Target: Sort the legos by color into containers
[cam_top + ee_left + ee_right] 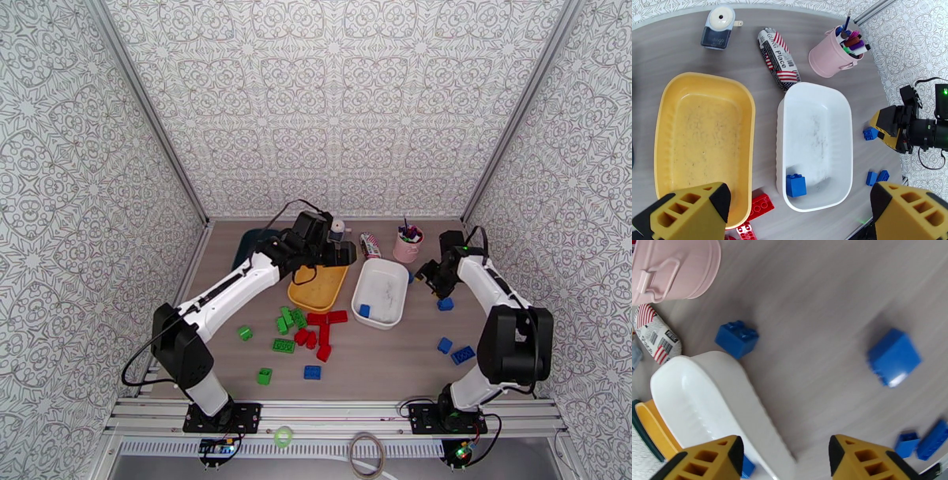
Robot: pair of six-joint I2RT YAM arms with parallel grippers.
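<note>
My left gripper (336,253) hangs open over the yellow tray (667,118), which holds no bricks. Beside it, the white tray (817,98) holds one blue brick (796,184). The dark teal tray (246,241) is partly hidden behind the left arm. My right gripper (785,447) is open with nothing between its fingers, just right of the white tray (699,398). Blue bricks lie on the table near it: one (736,338) by the tray's rim and one, blurred, (893,356) to the right. Red bricks (320,331) and green bricks (288,320) cluster in front of the yellow tray.
A pink cup of pens (408,245), a printed wrapped roll (370,245) and a small white and blue device (337,230) stand along the back. Two more blue bricks (454,350) lie near the right arm's base, and one blue brick (313,372) lies near the front.
</note>
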